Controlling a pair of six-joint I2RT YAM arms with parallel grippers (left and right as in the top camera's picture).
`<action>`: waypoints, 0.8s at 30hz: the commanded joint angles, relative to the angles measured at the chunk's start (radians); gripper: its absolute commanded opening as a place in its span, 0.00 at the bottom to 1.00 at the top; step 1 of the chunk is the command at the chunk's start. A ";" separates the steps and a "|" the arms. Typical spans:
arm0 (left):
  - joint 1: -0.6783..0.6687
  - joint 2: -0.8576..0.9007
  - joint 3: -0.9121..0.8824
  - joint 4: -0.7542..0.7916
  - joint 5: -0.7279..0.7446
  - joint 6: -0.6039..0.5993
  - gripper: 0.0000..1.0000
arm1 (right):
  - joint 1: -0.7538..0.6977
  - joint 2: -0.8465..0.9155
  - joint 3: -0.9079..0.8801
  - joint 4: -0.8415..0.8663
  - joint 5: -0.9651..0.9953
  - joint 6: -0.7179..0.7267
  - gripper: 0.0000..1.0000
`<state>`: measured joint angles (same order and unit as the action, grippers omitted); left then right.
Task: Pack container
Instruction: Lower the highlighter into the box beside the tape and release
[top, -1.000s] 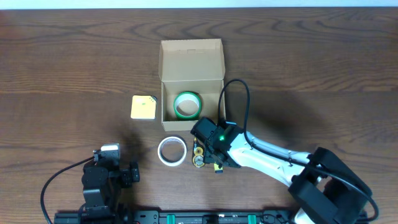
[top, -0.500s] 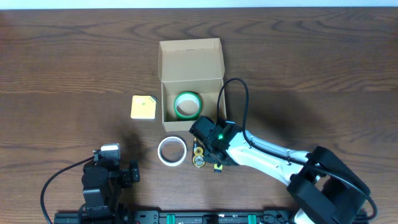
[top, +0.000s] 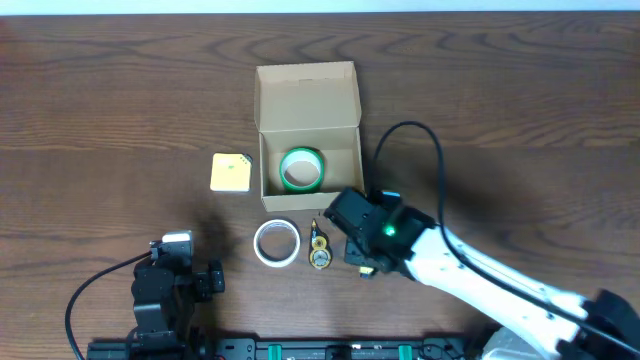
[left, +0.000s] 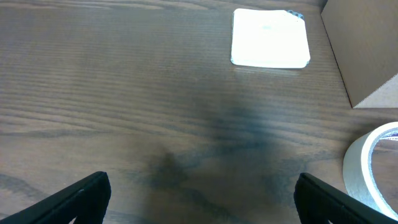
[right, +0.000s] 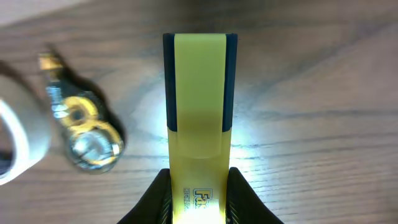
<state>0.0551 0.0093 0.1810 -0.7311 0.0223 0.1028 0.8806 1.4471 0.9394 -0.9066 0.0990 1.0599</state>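
My right gripper (right: 198, 196) clamped on yellow plastic highlighter (right: 199, 93): rigid, light, probably slick. Open tan cardboard box (top: 305, 95) just beyond it: flimsy, slides easily; I'd grip wall rim. My left gripper (left: 199, 199) wide, empty.

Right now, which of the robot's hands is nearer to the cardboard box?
The right. The right hand, gripping a yellow highlighter, hangs just in front of the cardboard box, by its near right corner. The left hand is open, far off at the table's near left edge.
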 joint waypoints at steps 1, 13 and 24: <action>-0.005 -0.005 -0.017 -0.013 -0.004 0.006 0.95 | 0.004 -0.068 0.034 -0.006 0.091 -0.116 0.01; -0.005 -0.005 -0.018 -0.013 -0.004 0.006 0.95 | -0.142 0.140 0.373 0.180 0.250 -0.663 0.01; -0.005 -0.005 -0.018 -0.013 -0.004 0.006 0.95 | -0.154 0.389 0.421 0.274 0.210 -0.781 0.01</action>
<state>0.0551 0.0093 0.1810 -0.7311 0.0223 0.1028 0.7219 1.8179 1.3354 -0.6312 0.3210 0.3016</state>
